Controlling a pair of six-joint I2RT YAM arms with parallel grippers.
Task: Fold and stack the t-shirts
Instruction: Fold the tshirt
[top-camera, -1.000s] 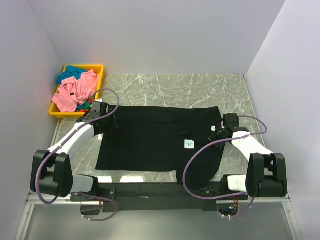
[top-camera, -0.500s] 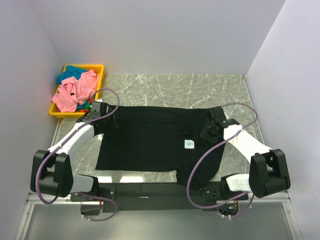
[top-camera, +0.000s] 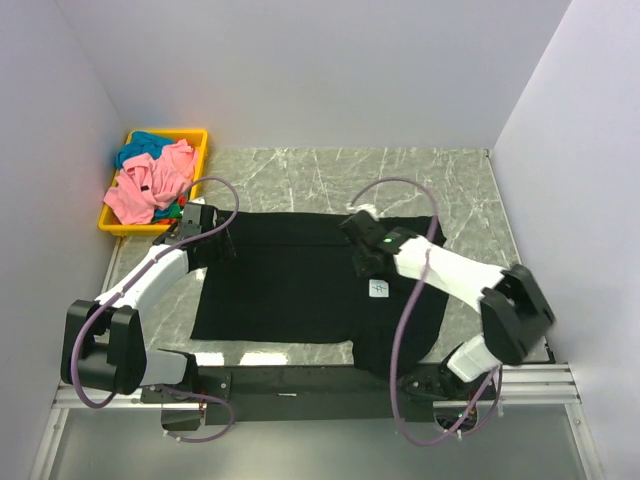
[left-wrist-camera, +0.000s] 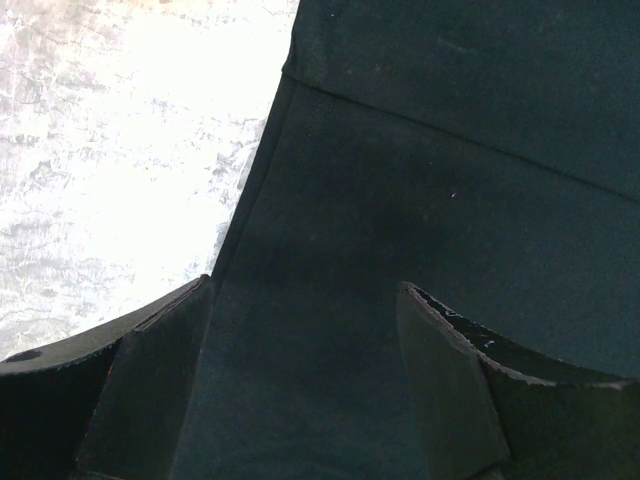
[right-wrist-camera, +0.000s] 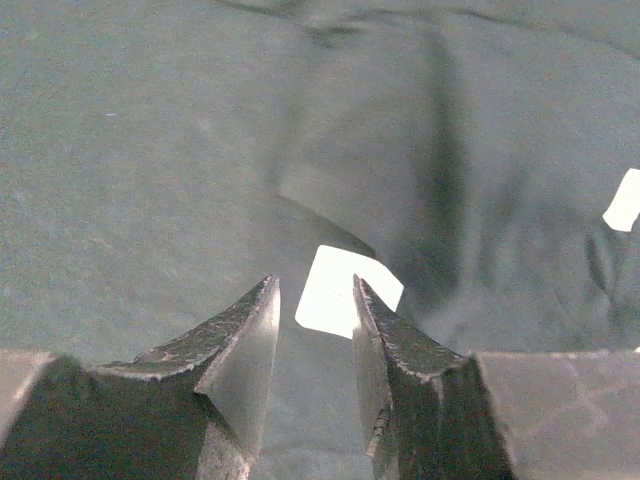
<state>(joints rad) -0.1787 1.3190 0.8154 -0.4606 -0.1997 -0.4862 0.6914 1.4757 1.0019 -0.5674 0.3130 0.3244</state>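
Right hand (right-wrist-camera: 316, 284) first: fingers are only a narrow gap apart, and I can't see any cloth pinched between them. It's hovering low over the middle of the black t-shirt (top-camera: 290, 285). A small white tag (right-wrist-camera: 340, 302) sits right off its fingertips, and a second tag (right-wrist-camera: 625, 200) is further out to one side. There's also a soft ridge of fabric just past the first tag.

Left hand (left-wrist-camera: 305, 288) is spread wide, parked over the shirt's left edge where a seam runs. Bare desk (top-camera: 400, 175) shows just outside that edge.

What matters for the next move, I think: the shirt lies flat with its long axis running left to right across the desk. So the left hand is on one end, while the right hand is well in from the other end, not at the hem or sleeve. For a fold, the right hand would need an edge to grab, and that's back out to its right.

Compared with a second ago, the right arm has swung in from the shirt's right sleeve to the chest. The left hand hasn't budged, and the shirt's outline looks about the same.

The pink (top-camera: 150, 185) and teal (top-camera: 145, 142) shirts are still heaped in the yellow bin (top-camera: 197, 140) at the far left corner, nearer the left arm.
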